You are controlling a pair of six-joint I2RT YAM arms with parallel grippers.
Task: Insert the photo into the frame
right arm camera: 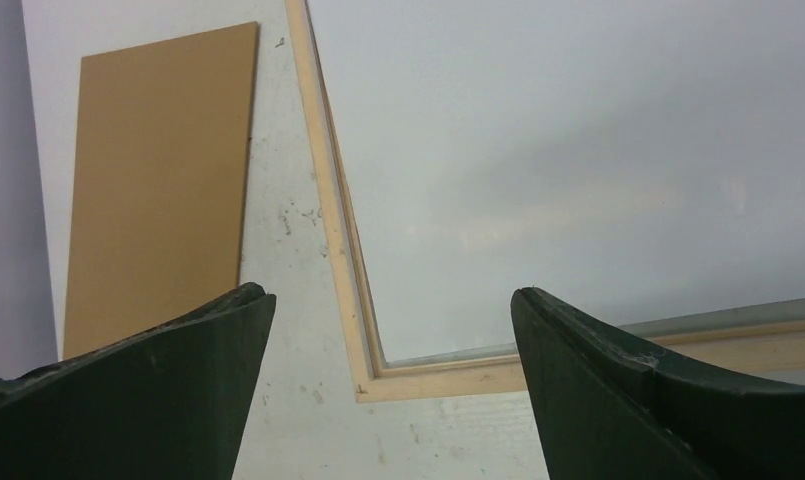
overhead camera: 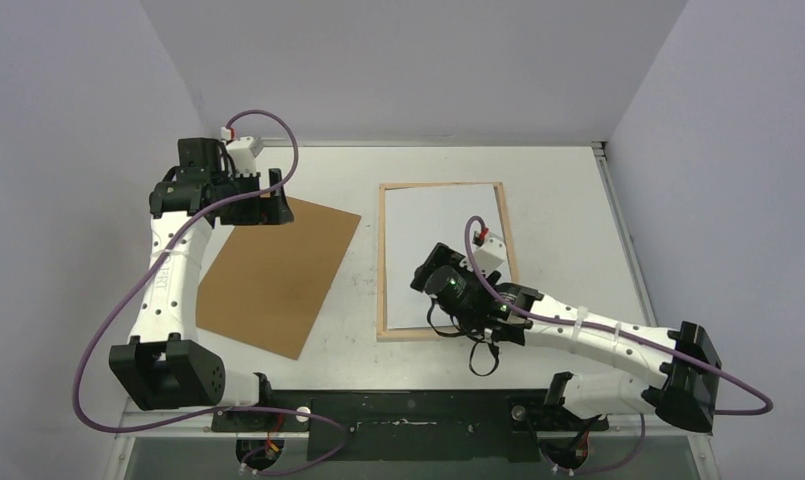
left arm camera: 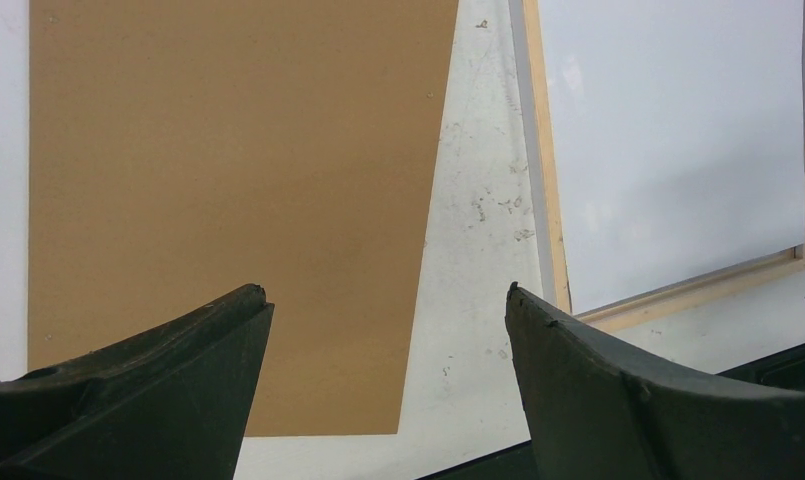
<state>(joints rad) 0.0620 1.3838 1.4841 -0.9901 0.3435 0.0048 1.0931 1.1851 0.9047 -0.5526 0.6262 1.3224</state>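
Note:
The frame point(overhead camera: 381, 262), thin light wood, lies flat in the middle of the table. The photo point(overhead camera: 440, 235) lies inside it with its plain white back up; the printed side is hidden. My right gripper point(overhead camera: 425, 277) is open and empty above the frame's near left part. In the right wrist view the gripper point(right arm camera: 390, 295) straddles the frame's corner point(right arm camera: 378, 380), with the photo point(right arm camera: 578, 150) beyond. My left gripper point(overhead camera: 274, 208) is open and empty over the far corner of the brown board. In the left wrist view the gripper point(left arm camera: 388, 295) shows the frame point(left arm camera: 543, 150) and photo point(left arm camera: 678, 130) at right.
A plain brown fibreboard backing panel point(overhead camera: 278, 275) lies flat left of the frame, also in the left wrist view point(left arm camera: 228, 200) and the right wrist view point(right arm camera: 158, 180). A strip of bare white table point(overhead camera: 363, 290) separates the two. Grey walls enclose the table.

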